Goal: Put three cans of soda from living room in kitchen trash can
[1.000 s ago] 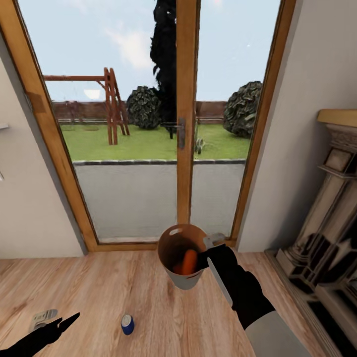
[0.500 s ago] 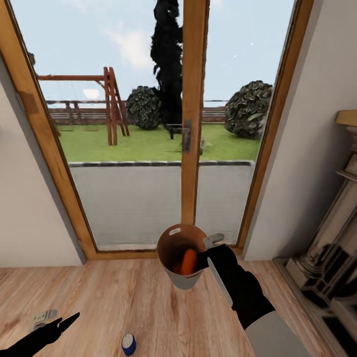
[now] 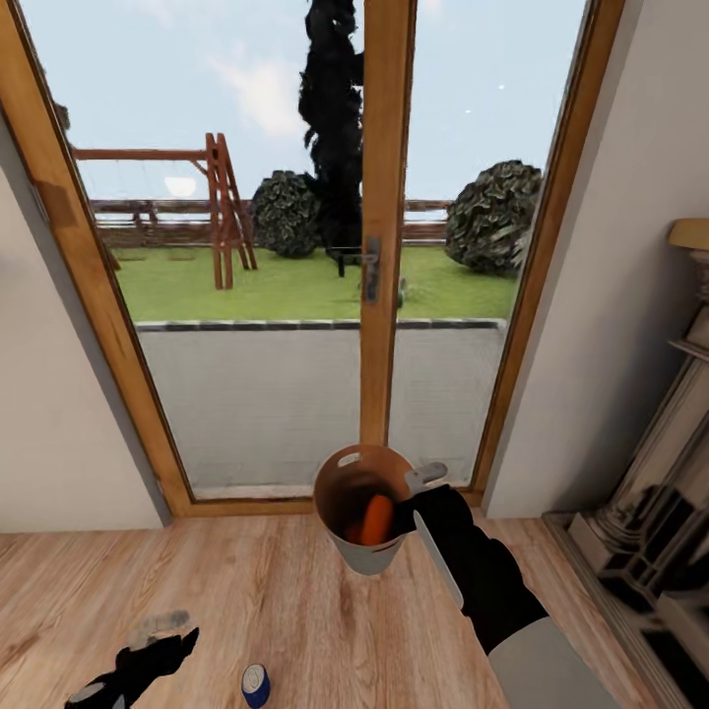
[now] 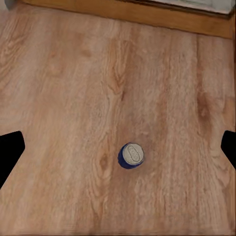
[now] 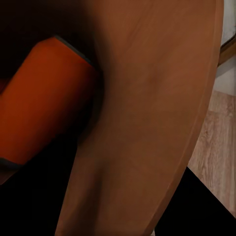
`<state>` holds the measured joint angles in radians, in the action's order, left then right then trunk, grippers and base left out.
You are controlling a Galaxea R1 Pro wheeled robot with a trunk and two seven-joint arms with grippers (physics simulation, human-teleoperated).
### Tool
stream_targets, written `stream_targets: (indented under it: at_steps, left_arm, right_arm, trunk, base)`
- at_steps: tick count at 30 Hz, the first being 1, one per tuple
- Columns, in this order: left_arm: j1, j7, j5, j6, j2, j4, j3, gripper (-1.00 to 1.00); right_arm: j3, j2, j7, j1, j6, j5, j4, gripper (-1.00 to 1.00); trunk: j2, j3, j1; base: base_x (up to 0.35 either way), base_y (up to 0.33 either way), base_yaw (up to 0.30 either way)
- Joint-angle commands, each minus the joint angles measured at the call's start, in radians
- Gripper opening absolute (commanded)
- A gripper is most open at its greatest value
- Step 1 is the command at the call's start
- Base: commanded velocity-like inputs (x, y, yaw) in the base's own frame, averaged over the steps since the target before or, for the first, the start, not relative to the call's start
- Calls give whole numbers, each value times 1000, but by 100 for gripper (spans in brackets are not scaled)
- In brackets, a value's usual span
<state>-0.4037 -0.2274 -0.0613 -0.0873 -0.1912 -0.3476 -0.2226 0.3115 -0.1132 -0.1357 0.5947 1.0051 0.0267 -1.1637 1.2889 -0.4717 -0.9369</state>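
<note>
My right gripper [image 3: 421,489] is shut on the rim of the tash can [image 3: 362,512] and holds it above the wood floor in front of the glass doors. An orange can of soda [image 3: 374,520] leans inside it; in the right wrist view this orange can [image 5: 44,103] lies against the brown inner wall [image 5: 147,123]. The dark blue can of soda [image 3: 255,684] stands upright on the floor at the lower left. My left gripper [image 3: 169,632] hangs open just left of it. In the left wrist view the blue can [image 4: 131,155] sits between the wide-spread fingers [image 4: 11,152].
Wood-framed glass doors [image 3: 374,246] stand straight ahead, with a garden behind them. White walls flank them on both sides. A fireplace surround [image 3: 660,492] with a dark hearth edge runs along the right. Light plank floor [image 3: 295,591] stretches between me and the door sill.
The camera first shifted closer to the doors. Since then my left gripper has swung right and turned down over the blue can. The right gripper and bin have stayed put.
</note>
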Motion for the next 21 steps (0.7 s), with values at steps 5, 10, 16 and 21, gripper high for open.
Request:
stream_targets:
  at_steps: [5, 10, 16, 21]
  left_arm:
    - [-1, 95, 102, -1, 89, -14, 57, 100]
    - [-1, 111, 117, 0, 109, -35, 68, 100]
    - [-1, 114, 120, -3, 115, -60, 70, 100]
    - [-1, 115, 121, -4, 115, -73, 70, 100]
  right_arm:
    - [0, 1, 2, 1, 0, 0, 0, -100]
    - [1, 1, 2, 1, 0, 1, 1, -100]
    - [1, 1, 2, 1, -1, 1, 1, -100]
    - [2, 1, 2, 0, -2, 1, 1, -100]
  trunk:
    - [0, 0, 0]
    - [0, 0, 0]
    - [0, 0, 0]
    - [0, 0, 0]
  base:
    - [0, 0, 0]
    - [0, 0, 0]
    - [0, 0, 0]
    - [0, 0, 0]
